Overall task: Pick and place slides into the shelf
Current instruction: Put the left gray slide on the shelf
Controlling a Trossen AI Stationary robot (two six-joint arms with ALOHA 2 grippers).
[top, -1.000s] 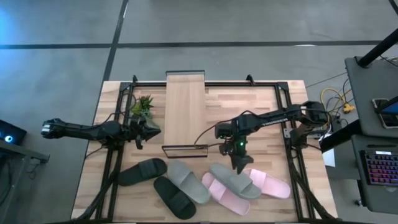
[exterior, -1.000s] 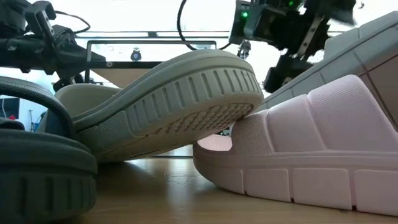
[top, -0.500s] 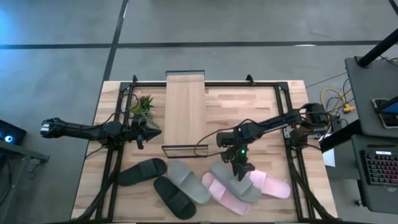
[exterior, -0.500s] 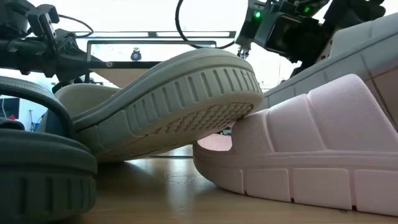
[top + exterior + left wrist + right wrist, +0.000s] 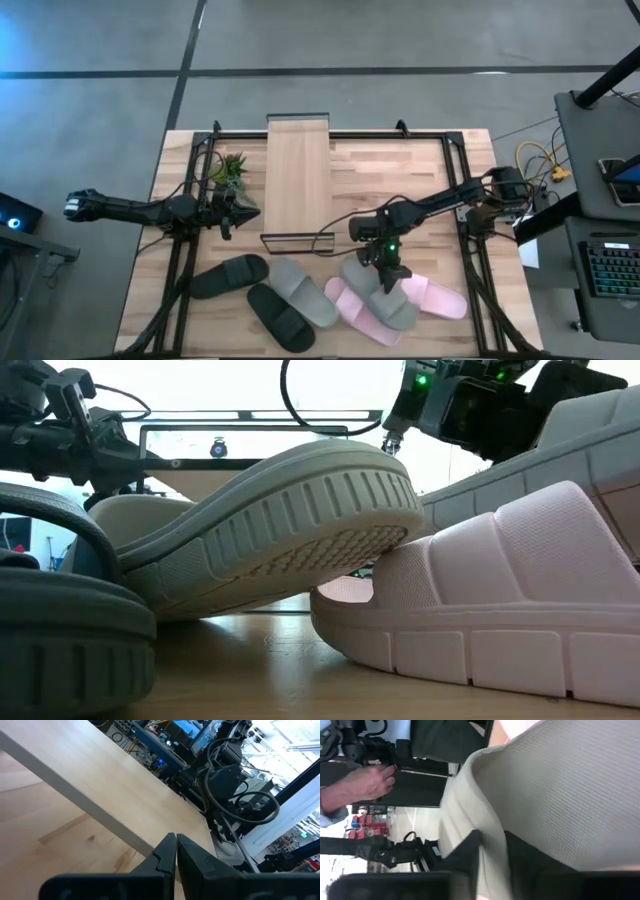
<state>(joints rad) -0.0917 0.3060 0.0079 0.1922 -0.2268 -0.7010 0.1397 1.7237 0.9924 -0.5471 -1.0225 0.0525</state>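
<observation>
Slides lay in a loose row along the lower part of the high view, on the wooden surface (image 5: 440,190). From left to right there were two black slides (image 5: 229,275) (image 5: 281,316), one grey slide (image 5: 303,291), then a pile where a second grey slide (image 5: 372,293) rested on top of two pink slides (image 5: 361,315) (image 5: 435,296).

The right claw (image 5: 386,278) was down on this second grey slide, in the lower centre-right of the high view. In the right wrist view its two dark fingers (image 5: 465,851) stood on both sides of the slide's pale edge, so the claw was clenched on the grey slide. In the low view the grey sole (image 5: 290,525) leaned on the pink slide (image 5: 480,600), which filled the right half of the frame.

The shelf (image 5: 297,180) stood in the upper centre of the high view, its light plank top bare. The left claw (image 5: 247,210) waited just left of the shelf, beside a small green plant (image 5: 227,168). In the left wrist view its fingers (image 5: 165,855) were pressed together, holding nothing.

A person's hand (image 5: 367,781) showed in the upper left of the right wrist view.
</observation>
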